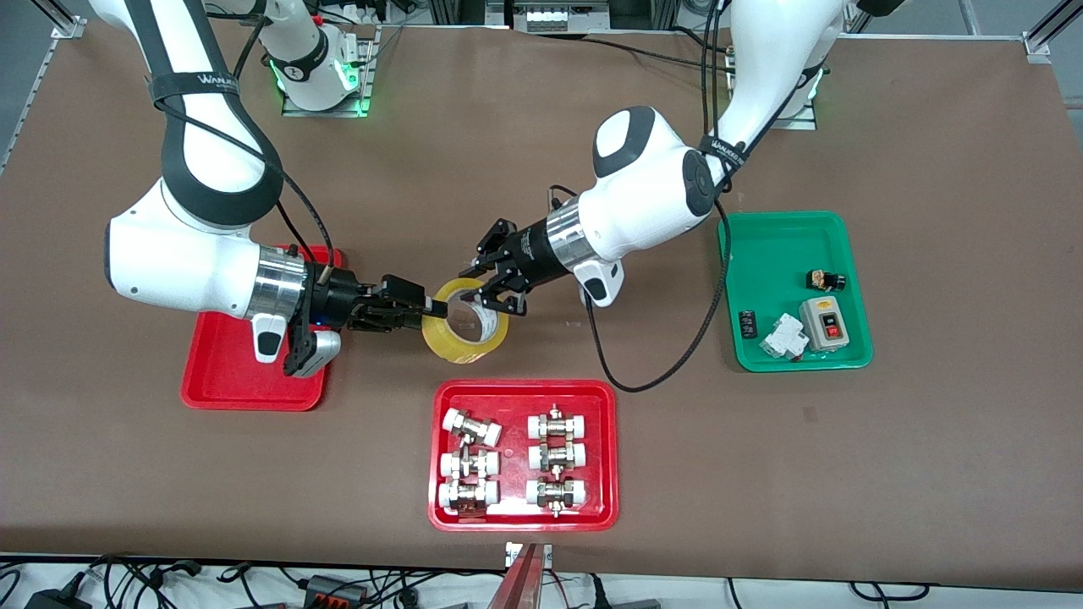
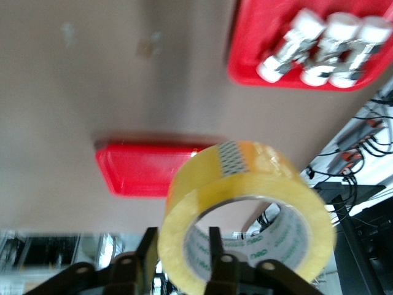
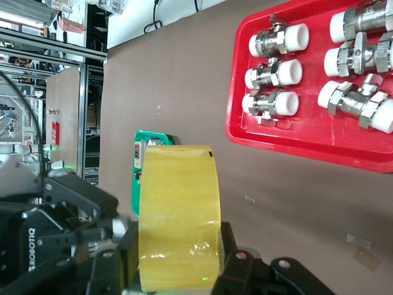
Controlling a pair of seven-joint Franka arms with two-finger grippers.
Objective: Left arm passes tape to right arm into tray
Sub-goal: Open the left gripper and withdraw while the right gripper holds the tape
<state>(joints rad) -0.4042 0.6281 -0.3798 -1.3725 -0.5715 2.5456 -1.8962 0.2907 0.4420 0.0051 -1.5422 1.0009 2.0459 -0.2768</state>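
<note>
While the wide roll of translucent yellowish packing tape with a white core (image 1: 466, 331) hangs in the air over bare brown worktop (image 1: 931, 440), between the two arms, both hands are on it.

Left hand (image 1: 493, 293): black two-finger hand, opening around the roll's wall, one finger inside the core; the left wrist view shows the same.

Right hand (image 1: 420, 310): black two-finger hand, fingers straddling the roll's rim at the right arm's end, gripping it as far as can be judged.

Plain red shallow plastic tray (image 1: 222, 381): lies under the right arm's wrist, nothing seen in it.

Status, judged: pick-up and meeting done; handover at its midpoint. Left: release by the left hand, carry to the plain red tray, set-down.

Also present: red tray of white-capped metal fittings (image 1: 605, 457); green tray of small electrical parts (image 1: 761, 254).
</note>
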